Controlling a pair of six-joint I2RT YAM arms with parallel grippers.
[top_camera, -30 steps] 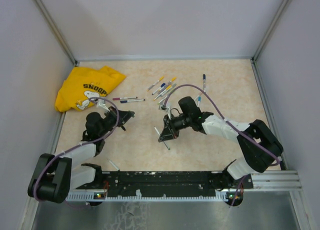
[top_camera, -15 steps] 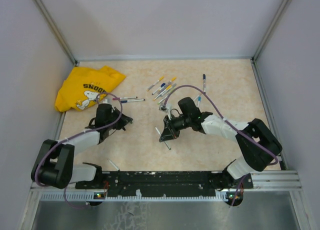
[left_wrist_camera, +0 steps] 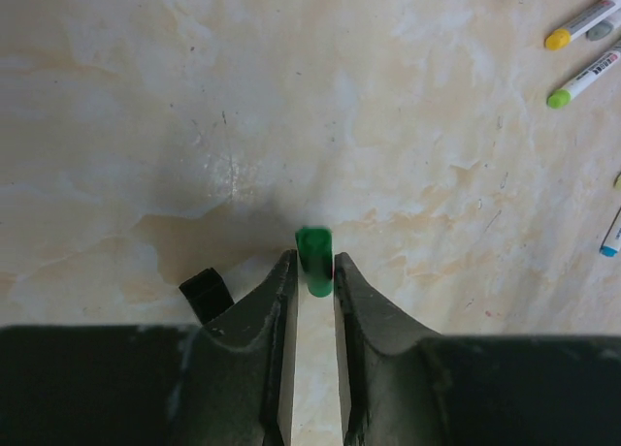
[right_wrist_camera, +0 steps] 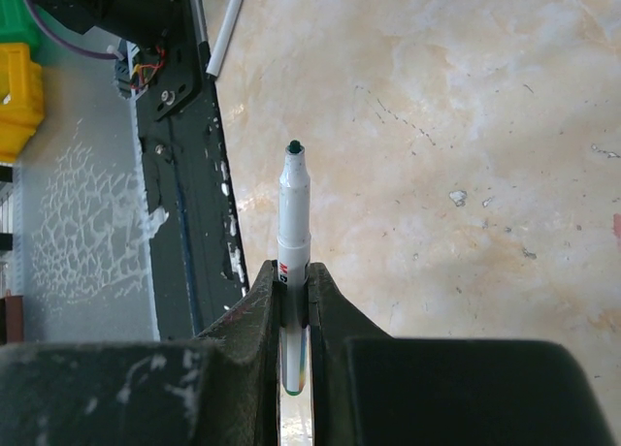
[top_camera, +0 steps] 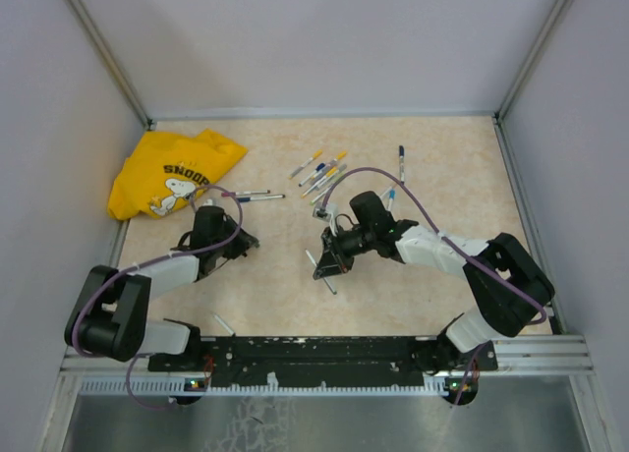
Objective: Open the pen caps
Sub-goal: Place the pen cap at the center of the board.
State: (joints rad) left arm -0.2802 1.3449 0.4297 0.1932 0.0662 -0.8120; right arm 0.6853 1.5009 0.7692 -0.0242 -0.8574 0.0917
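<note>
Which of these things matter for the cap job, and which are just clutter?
Job: green cap in left claw; uncapped pen in right claw; capped pens.
Clutter: yellow shirt.

Enclosure, seen from above.
- Table top [top_camera: 442, 167]: beige, marbled stone pattern with orange veining; fine dark specks and scuffs show in the wrist views.
- Back wall [top_camera: 314, 39], left wall [top_camera: 49, 177], right wall [top_camera: 580, 128]: plain pale grey panels, no windows.
- Corner posts: two aluminium profiles, upper left [top_camera: 98, 49] and upper right [top_camera: 536, 44].
- Black bar [top_camera: 324, 350]: runs along the near table edge, lower frame.
- Grey metal sheet [top_camera: 324, 423]: bottom of frame, white crackled marks.
- Light: even, diffuse, soft shadows.
</note>
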